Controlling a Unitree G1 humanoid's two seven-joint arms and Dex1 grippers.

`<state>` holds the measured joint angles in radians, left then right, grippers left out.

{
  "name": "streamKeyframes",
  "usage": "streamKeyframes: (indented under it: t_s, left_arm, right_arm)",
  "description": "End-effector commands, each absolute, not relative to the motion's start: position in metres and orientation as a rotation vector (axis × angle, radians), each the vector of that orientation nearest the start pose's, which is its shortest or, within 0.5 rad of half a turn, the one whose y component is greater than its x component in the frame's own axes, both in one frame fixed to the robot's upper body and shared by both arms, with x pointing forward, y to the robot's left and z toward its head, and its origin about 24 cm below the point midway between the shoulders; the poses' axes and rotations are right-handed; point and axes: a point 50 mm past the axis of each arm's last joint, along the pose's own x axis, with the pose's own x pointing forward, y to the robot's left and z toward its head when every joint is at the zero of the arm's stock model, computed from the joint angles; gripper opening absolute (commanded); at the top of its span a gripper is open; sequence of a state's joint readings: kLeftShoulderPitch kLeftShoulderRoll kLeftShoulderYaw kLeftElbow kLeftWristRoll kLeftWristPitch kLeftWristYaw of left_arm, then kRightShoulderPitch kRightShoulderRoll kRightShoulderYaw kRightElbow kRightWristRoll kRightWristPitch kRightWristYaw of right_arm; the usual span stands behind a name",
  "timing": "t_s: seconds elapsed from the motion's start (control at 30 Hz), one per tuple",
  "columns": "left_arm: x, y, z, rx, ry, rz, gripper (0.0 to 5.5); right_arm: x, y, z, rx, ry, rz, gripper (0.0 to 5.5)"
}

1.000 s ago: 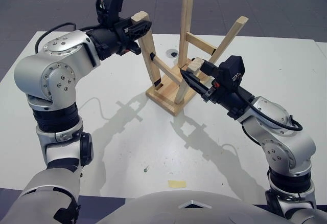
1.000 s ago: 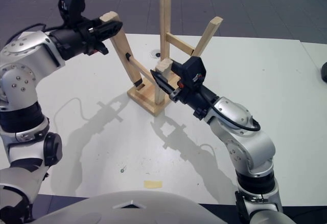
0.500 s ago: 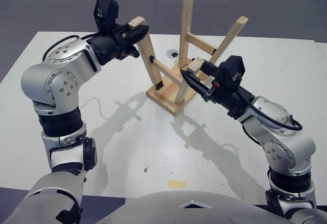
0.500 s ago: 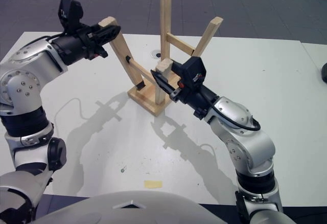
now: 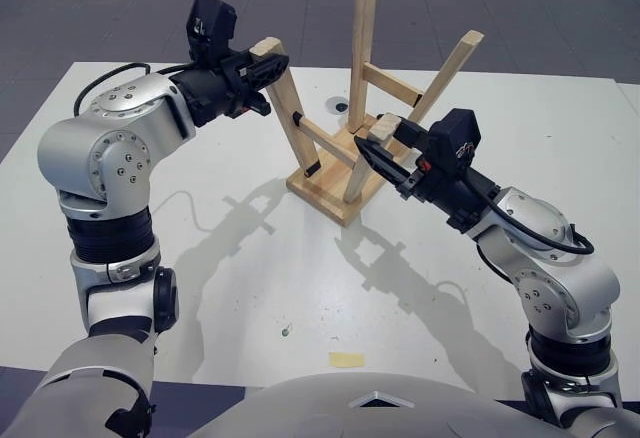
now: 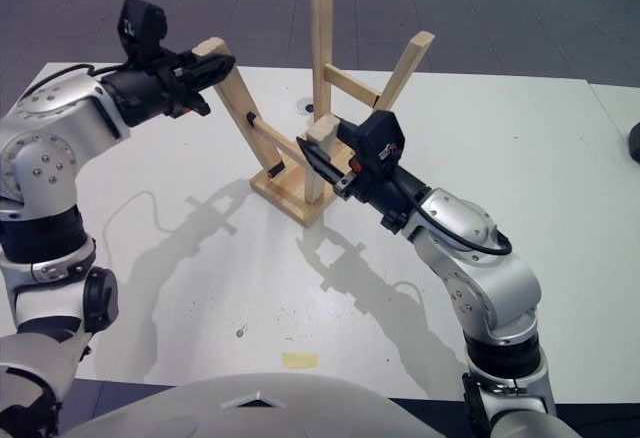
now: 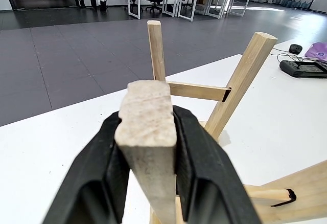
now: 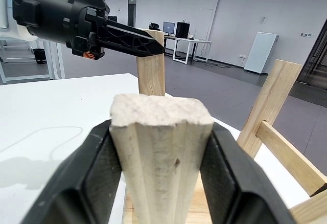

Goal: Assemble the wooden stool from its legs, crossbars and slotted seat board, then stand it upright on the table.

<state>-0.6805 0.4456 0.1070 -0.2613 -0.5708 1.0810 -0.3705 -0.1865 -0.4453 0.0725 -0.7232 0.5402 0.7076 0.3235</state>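
The wooden stool point(image 5: 345, 148) stands upside down on the white table point(image 5: 250, 278), its seat board point(image 5: 335, 193) flat on the top and its legs pointing up, joined by crossbars point(image 5: 392, 82). My left gripper point(image 5: 268, 63) is shut on the top end of the near left leg point(image 7: 148, 132). My right gripper point(image 5: 383, 148) is shut on the top end of the near right leg point(image 8: 161, 152). The two far legs point(image 5: 365, 48) stand free.
A small yellow scrap point(image 5: 346, 360) lies near the table's front edge, with a tiny dark speck point(image 5: 285, 333) to its left. A round hole point(image 5: 341, 106) marks the tabletop behind the stool. Open tabletop lies all around the stool.
My left arm's elbow has shifted while its gripper stayed on the leg, which moved down with it; the seat board and my right arm have kept still.
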Motion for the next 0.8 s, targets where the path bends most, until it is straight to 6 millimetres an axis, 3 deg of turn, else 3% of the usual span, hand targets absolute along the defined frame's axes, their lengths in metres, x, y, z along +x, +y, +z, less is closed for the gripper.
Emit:
streamKeyframes:
  t_s: [0.03, 0.23, 0.57, 0.8]
  left_arm:
    - [0.283, 0.128, 0.14, -0.003, 0.463, -0.77, 1.03]
    - [0.269, 0.126, 0.122, 0.042, 0.486, -0.799, 1.04]
    - [0.308, 0.126, 0.147, 0.198, 0.362, -0.763, 1.08]
    - [0.311, 0.135, 0.146, 0.194, 0.358, -0.747, 1.1]
  right_arm:
    - [0.231, -0.121, 0.163, -0.1, -0.006, 0.736, 2.06]
    - [0.231, -0.12, 0.163, -0.089, -0.009, 0.729, 2.06]
    - [0.232, -0.116, 0.173, -0.017, -0.031, 0.785, 2.06]
    - [0.236, -0.118, 0.182, 0.023, -0.059, 0.784, 2.06]
